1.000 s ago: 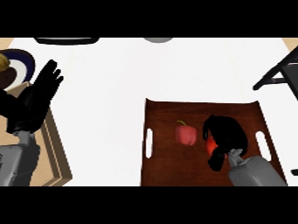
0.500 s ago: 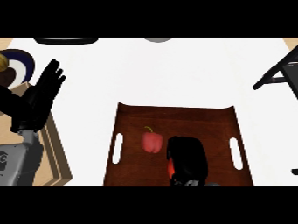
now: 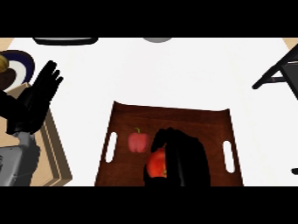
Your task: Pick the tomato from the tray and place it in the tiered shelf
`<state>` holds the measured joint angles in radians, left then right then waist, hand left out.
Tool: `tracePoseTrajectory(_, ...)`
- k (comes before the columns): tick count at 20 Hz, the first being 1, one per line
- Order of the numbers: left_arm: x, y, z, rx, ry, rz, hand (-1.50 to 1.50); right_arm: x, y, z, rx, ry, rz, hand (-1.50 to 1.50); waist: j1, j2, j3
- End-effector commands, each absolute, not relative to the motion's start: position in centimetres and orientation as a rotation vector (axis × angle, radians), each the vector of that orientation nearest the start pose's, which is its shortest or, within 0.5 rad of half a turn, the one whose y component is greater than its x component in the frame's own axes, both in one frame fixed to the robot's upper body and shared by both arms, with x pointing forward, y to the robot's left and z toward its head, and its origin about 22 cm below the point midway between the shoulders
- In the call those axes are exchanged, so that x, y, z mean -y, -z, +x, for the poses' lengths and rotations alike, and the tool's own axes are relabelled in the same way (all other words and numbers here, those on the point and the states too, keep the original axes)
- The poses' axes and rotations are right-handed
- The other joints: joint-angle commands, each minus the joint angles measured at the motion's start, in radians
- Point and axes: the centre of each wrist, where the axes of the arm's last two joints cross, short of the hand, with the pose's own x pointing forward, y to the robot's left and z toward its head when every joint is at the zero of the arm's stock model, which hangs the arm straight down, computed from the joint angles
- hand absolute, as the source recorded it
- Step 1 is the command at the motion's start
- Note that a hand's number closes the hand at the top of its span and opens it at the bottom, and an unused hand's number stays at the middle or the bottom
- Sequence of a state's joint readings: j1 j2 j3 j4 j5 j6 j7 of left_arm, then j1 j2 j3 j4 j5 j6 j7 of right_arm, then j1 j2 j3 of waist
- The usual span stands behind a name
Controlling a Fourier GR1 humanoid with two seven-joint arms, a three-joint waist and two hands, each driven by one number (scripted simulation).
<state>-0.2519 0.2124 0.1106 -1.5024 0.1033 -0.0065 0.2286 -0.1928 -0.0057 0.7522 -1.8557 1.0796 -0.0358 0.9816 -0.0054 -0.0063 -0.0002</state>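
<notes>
On the brown wooden tray (image 3: 170, 116), the round red tomato (image 3: 155, 164) sits directly under the right robot hand (image 3: 180, 153), fingers curled round it; the black tiered shelf (image 3: 293, 78) lies far right.

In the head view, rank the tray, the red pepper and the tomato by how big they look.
1. Tray, by far the largest.
2. and 3. Unsure: the pepper shows whole, but the right hand curls round the tomato and hides part of it, so no ranking.
</notes>
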Motion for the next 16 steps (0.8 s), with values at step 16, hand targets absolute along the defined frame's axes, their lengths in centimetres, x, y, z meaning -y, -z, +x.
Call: tracePoseTrajectory(16,-27.3,-6.0,29.1,1.521,0.052,0.093,0.0,14.9,-24.8,17.7,1.495,-0.252,-1.152,1.5,0.003,0.004,-0.001)
